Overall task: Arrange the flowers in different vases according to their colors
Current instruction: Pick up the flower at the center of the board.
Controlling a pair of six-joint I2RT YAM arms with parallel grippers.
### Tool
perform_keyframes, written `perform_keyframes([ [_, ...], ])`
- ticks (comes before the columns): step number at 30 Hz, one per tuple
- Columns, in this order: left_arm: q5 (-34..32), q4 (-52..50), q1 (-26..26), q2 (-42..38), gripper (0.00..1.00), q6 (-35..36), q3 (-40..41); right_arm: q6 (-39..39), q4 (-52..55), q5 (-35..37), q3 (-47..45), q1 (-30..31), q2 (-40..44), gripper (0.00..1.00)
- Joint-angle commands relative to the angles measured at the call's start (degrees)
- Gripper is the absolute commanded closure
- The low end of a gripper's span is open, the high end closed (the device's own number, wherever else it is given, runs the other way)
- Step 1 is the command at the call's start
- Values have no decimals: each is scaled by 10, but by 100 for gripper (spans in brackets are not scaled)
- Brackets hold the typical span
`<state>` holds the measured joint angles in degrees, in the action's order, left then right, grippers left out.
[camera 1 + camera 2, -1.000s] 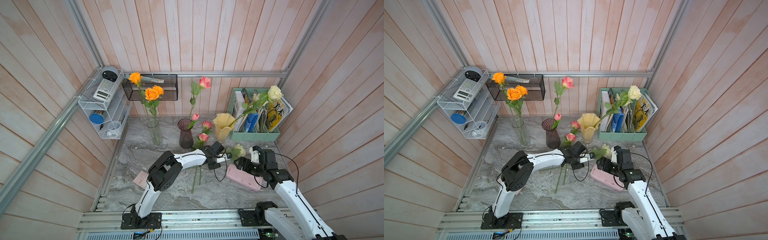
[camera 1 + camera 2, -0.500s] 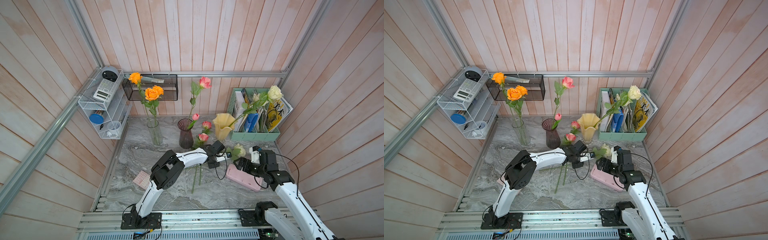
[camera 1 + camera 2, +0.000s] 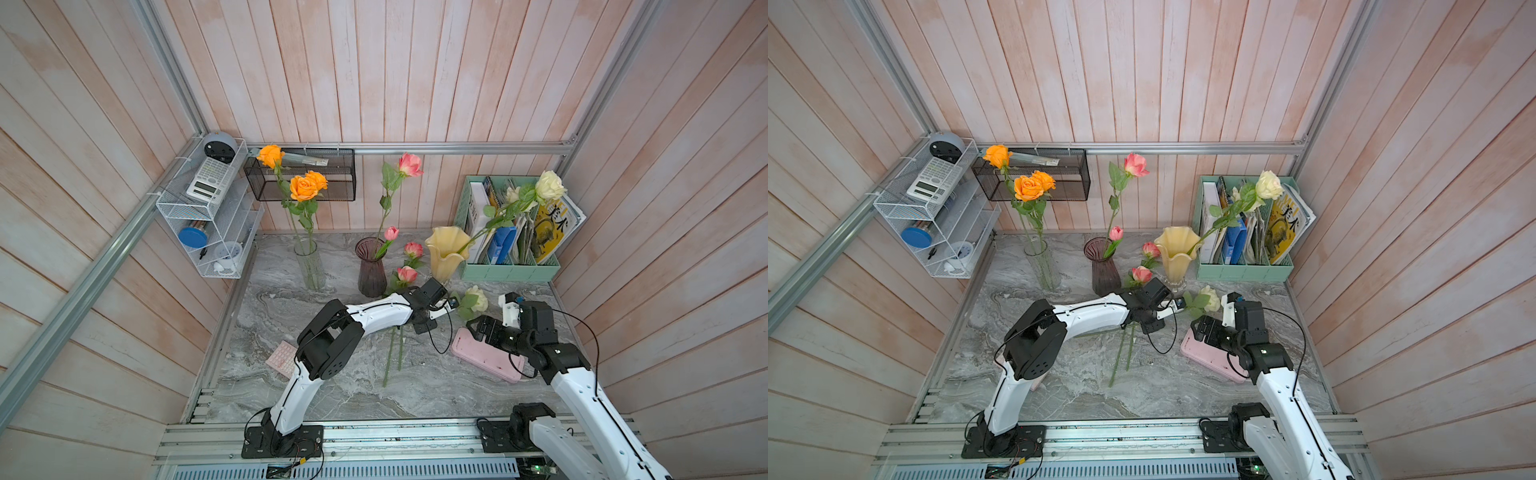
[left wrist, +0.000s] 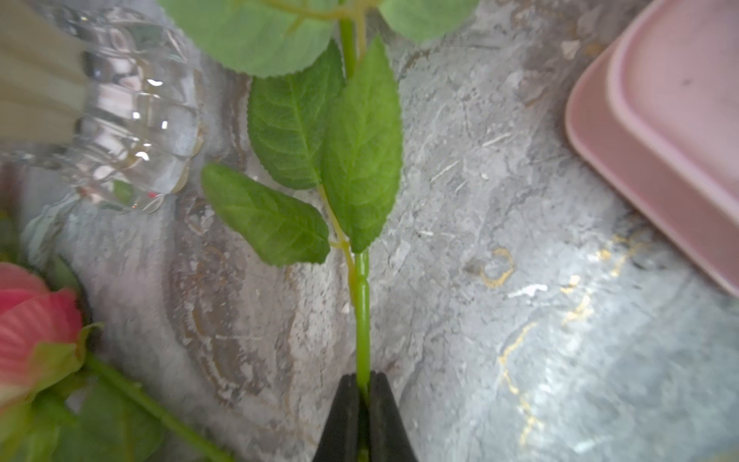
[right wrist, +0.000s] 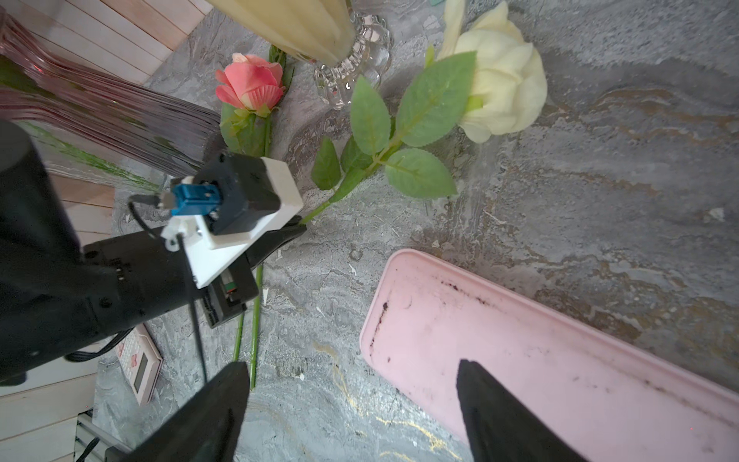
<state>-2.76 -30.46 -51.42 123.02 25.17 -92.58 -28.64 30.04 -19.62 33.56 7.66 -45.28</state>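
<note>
In a top view the cream rose (image 3: 476, 297) lies flat on the desk (image 3: 286, 303) before the yellow vase (image 3: 446, 254), bloom toward the right edge, stem running left into the left gripper (image 3: 448, 310). Left wrist: jaws pinch the stem (image 4: 362, 320). Right wrist: the right gripper (image 5: 354, 364) gapes empty over the pink tray's (image 5: 560, 360) corner. A second ago the left jaws stood apart

The only writing big enough to see is on the yellow magazine (image 3: 555, 226) (image 3: 1287, 224). It stands in the green file holder (image 3: 511, 272) at the back right corner of the surface (image 3: 332, 395). Both top views show two big black signs on its cover. They look like Chinese writing, but they are too blurry to read. The keys on the white calculator (image 3: 209, 179) are too small to read.
</note>
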Motion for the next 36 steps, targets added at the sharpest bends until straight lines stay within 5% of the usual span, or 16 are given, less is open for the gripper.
perform_keyframes([
  [1,17,4,2,-94,100,-45,25,6,1,-14,12,-3,12,12],
  [11,76,35,4,-329,100,-130,119,12,-56,-128,17,-4,79,12],
  [18,153,199,25,-442,100,-274,184,-38,-213,-203,-4,40,125,12],
  [27,153,404,25,-524,100,-422,267,106,-225,-36,72,280,19,12],
  [36,118,441,17,-549,100,-435,307,137,-272,-20,133,330,-78,12],
])
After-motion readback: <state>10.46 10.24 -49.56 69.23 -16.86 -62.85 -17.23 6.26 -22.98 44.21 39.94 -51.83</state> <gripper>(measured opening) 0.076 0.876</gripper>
